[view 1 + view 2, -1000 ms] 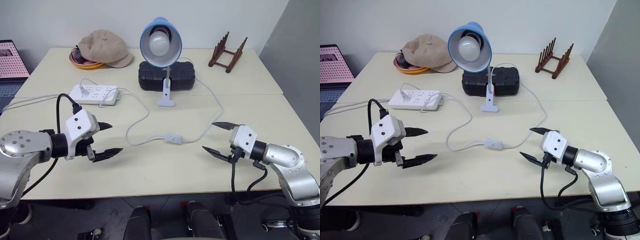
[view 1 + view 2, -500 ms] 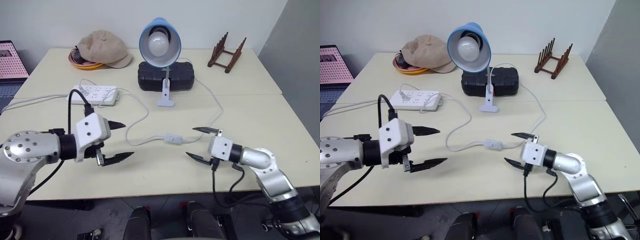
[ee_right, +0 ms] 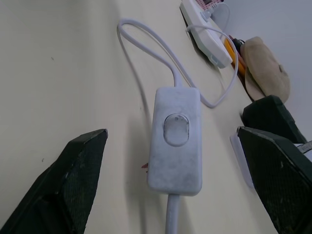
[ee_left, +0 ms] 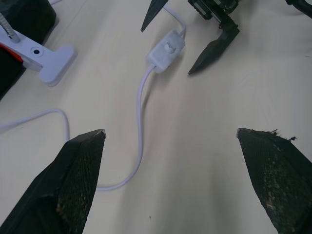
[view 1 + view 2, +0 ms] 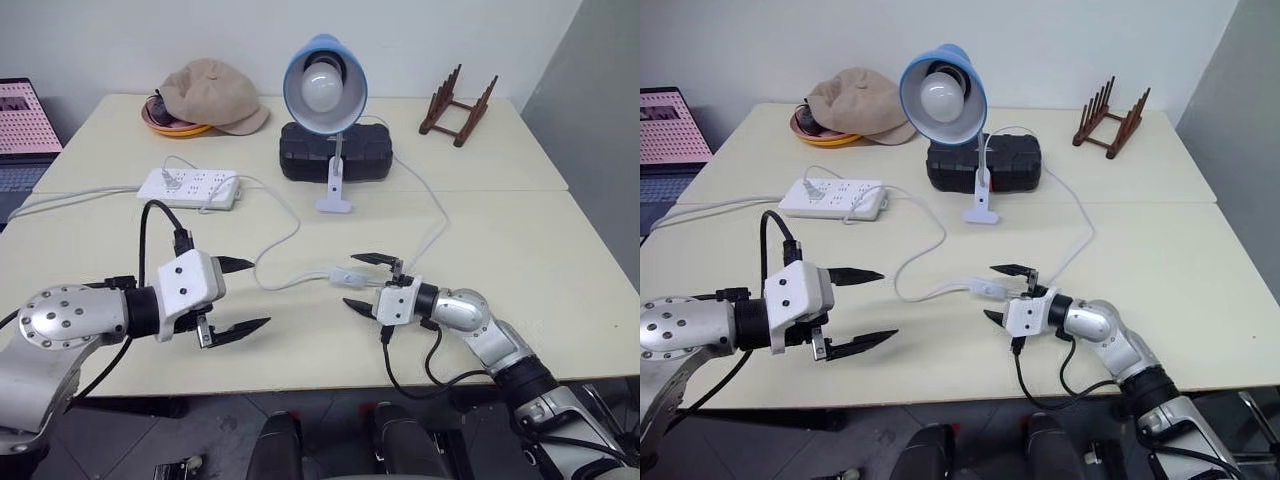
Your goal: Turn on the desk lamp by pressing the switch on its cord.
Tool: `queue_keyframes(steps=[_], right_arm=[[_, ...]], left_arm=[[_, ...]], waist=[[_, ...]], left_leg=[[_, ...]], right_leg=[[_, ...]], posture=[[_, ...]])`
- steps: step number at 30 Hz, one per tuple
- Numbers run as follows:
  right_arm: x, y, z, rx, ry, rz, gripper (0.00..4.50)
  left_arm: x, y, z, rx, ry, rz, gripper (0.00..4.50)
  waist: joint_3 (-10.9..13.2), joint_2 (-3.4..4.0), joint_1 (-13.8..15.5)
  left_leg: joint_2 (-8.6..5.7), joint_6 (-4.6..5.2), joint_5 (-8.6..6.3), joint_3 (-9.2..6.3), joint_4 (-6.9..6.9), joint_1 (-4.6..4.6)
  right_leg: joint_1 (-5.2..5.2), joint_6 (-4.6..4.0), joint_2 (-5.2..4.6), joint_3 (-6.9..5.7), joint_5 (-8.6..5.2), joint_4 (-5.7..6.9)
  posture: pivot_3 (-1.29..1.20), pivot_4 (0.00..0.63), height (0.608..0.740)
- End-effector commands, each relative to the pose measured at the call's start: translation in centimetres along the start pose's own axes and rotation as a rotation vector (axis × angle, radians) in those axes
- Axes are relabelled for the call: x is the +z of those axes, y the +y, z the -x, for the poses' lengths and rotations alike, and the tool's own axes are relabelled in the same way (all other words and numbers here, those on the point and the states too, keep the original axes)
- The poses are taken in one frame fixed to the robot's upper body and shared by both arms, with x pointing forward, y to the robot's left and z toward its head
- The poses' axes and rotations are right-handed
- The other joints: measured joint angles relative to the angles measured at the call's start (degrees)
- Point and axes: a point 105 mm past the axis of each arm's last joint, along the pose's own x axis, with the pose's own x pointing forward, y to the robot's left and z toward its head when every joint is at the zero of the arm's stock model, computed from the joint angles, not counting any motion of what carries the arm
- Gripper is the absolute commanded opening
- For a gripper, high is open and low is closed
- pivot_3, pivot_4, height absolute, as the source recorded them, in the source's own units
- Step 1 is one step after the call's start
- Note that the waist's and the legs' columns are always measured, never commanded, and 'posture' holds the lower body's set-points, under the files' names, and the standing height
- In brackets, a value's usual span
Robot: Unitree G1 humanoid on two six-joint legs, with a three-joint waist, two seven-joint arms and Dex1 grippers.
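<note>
The desk lamp [image 5: 325,85], blue shade and white bulb unlit, stands clipped by its white base at the table's middle back. Its thin white cord [image 5: 437,226] loops forward to the small white switch [image 5: 347,277] lying flat on the table. My right gripper [image 5: 349,280] is open and low over the table, one finger on each side of the switch; in the right wrist view the switch [image 3: 175,141] lies between the fingers, with a gap on each side. My left gripper [image 5: 260,293] is open, hovering left of the switch, nothing in it.
A white power strip [image 5: 188,187] with a plug in it lies at the back left. A black case [image 5: 335,152] sits behind the lamp, a beige cap [image 5: 210,95] on an orange dish behind that, a wooden rack [image 5: 457,95] at back right.
My right gripper has moved left and down across the table and rolled, coming to straddle the switch. The left gripper has drifted slightly right. Both stayed open.
</note>
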Motion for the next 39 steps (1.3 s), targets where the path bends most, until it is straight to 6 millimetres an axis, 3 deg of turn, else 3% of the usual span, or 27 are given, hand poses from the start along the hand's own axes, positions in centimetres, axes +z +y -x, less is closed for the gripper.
queue_keyframes(steps=[1,14,17,26,28,34,38,39], right_arm=[[-0.2,-0.4,0.2,-0.006,-0.004,0.065,4.46],[-1.7,-0.5,2.3,0.027,0.042,0.079,4.46],[-2.0,-0.5,2.6,0.034,0.051,0.085,3.99],[-2.2,-0.5,2.5,0.040,0.048,0.094,1.88],[-2.2,-0.5,2.3,0.041,0.046,0.097,1.24],[-2.0,-0.7,2.1,0.040,0.034,0.106,0.02],[-1.9,-0.6,2.1,0.051,0.027,0.092,0.00],[-1.9,-0.6,2.1,0.051,0.025,0.080,0.23]], left_arm=[[0.8,0.6,0.5,0.037,-0.020,-0.048,4.50],[0.8,0.9,0.4,0.051,-0.024,-0.044,4.50],[0.8,1.0,0.4,0.055,-0.025,-0.043,4.50],[0.9,1.3,0.2,0.064,-0.036,-0.045,4.50],[1.0,1.4,0.1,0.067,-0.040,-0.046,4.50],[1.1,1.4,0.1,0.072,-0.043,-0.049,4.50],[1.0,1.5,0.2,0.079,-0.034,-0.053,4.50],[1.0,1.5,0.2,0.080,-0.033,-0.053,4.50]], waist=[[0.0,0.00,0.0],[0.0,-0.01,0.1],[0.0,-0.02,0.1],[0.0,-0.01,0.1],[0.0,-0.01,0.0],[0.0,-0.01,0.0],[0.0,-0.01,0.0],[0.0,-0.01,0.0]], left_leg=[[0.00,0.00,0.00,0.00,0.01,0.05],[-0.01,0.00,0.00,-0.04,0.00,0.36],[-0.02,0.00,0.00,-0.03,0.01,0.46],[-0.02,0.00,0.00,-0.02,-0.01,0.55],[-0.02,0.00,0.00,-0.02,-0.02,0.55],[-0.02,0.00,0.00,-0.02,-0.03,0.55],[-0.02,0.00,0.00,-0.02,-0.03,0.55],[-0.02,0.00,0.00,-0.02,-0.03,0.55]], right_leg=[[0.07,0.00,0.00,0.00,0.00,0.00],[0.43,0.00,-0.02,0.00,-0.01,-0.04],[0.54,0.00,-0.03,0.01,-0.01,-0.04],[0.59,-0.01,-0.03,0.02,-0.02,-0.04],[0.59,-0.01,-0.03,0.01,-0.02,-0.05],[0.59,-0.02,-0.03,0.01,-0.02,-0.04],[0.59,-0.02,-0.03,0.02,-0.02,-0.04],[0.59,-0.02,-0.03,0.02,-0.02,-0.04]], posture=[[0.00,0.150,0.740],[0.00,0.150,0.740],[0.00,0.150,0.740],[0.00,0.150,0.740],[0.00,0.150,0.740],[0.00,0.150,0.740],[0.00,0.150,0.740],[0.00,0.150,0.740]])
